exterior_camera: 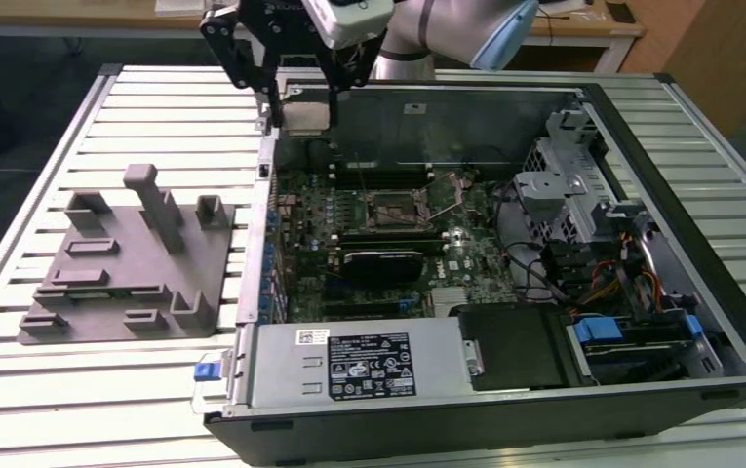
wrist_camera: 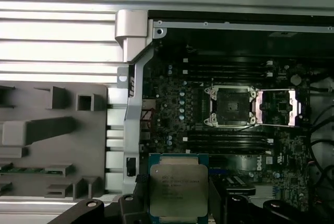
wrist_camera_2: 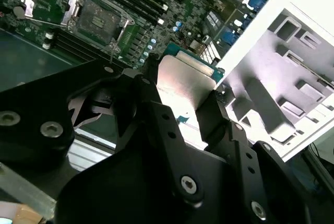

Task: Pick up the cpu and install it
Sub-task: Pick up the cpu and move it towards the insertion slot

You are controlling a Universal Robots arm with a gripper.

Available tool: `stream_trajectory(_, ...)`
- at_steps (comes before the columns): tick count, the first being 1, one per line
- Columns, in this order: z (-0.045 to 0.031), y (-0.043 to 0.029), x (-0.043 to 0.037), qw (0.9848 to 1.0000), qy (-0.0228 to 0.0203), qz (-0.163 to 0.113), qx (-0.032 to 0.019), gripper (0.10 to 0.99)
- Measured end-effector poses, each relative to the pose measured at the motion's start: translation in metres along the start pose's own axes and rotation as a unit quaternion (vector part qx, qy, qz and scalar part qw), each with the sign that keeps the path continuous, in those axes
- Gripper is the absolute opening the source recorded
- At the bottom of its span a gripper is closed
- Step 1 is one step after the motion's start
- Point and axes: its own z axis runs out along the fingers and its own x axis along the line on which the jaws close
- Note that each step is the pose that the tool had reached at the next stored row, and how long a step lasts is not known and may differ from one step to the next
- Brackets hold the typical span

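Note:
My gripper (exterior_camera: 302, 109) is shut on the cpu (exterior_camera: 305, 117), a small flat square chip with a pale silver top. It hangs in the air over the far corner of the open computer case (exterior_camera: 685, 127), toward the exterior view's left. In both wrist views the cpu (wrist_camera: 177, 185) (wrist_camera_2: 183, 80) sits clamped between the black fingers (wrist_camera_2: 156, 109). The motherboard's socket (exterior_camera: 394, 207) (wrist_camera: 229, 107) lies open and bare, with its metal load plate (wrist_camera: 276, 108) flipped aside. The cpu is well above the board and off to the side of the socket.
A large grey plastic block with upright tabs (exterior_camera: 126, 263) rests on the slatted metal table (exterior_camera: 34, 390) beside the case. Inside the case are a black module (exterior_camera: 379, 261), a drive cage (exterior_camera: 568, 185), cables (exterior_camera: 607, 283) and the power supply (exterior_camera: 360, 366).

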Motion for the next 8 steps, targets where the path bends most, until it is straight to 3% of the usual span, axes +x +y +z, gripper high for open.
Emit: stream_trajectory(8,0.0006,-0.0001,-0.022,1.0,0.0005,0.0,0.0,0.541)
